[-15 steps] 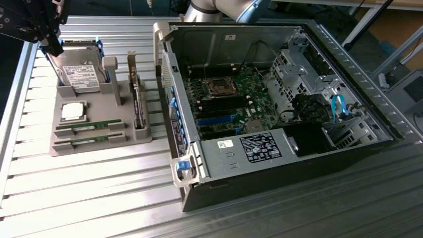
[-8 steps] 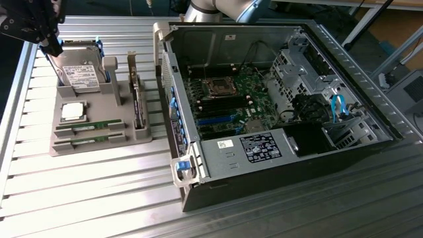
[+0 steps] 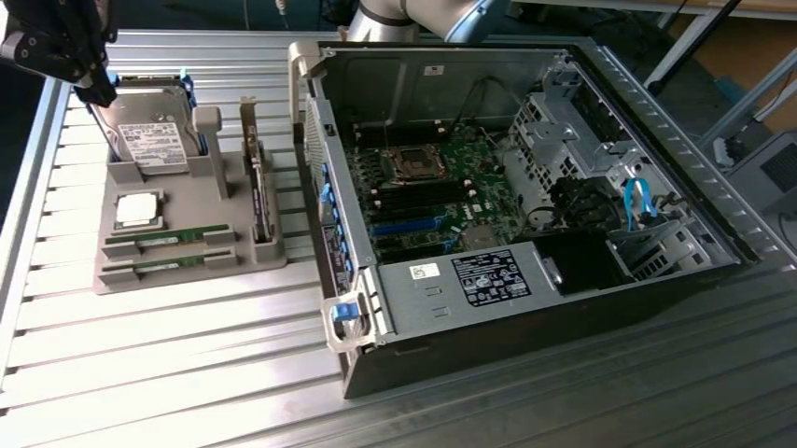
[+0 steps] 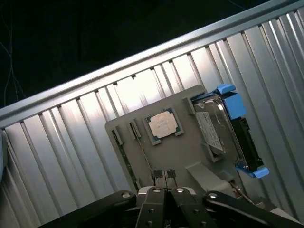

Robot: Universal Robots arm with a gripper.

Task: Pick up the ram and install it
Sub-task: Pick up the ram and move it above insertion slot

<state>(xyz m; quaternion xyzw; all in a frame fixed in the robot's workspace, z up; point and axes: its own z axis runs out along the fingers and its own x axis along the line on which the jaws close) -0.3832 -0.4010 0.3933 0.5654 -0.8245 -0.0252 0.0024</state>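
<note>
Hovering above the gray tray (image 4: 186, 148), the tool (image 4: 164, 177) looks pinched shut, empty; the ram (image 3: 168, 239) sits edge-up, plainly in view.

hard glare on the metal table (image 3: 187, 317), deep shade in the computer case (image 3: 361, 364)
light from above washes the ribbed table at the exterior view's left to white glare; the grey tray (image 3: 174, 201) is evenly lit, the open case dim inside, its near wall almost black. in the wrist view the slats gleam in stripes, the space past the table edge is black, and the gripper (image 4: 165, 178) lies in shade.
</note>
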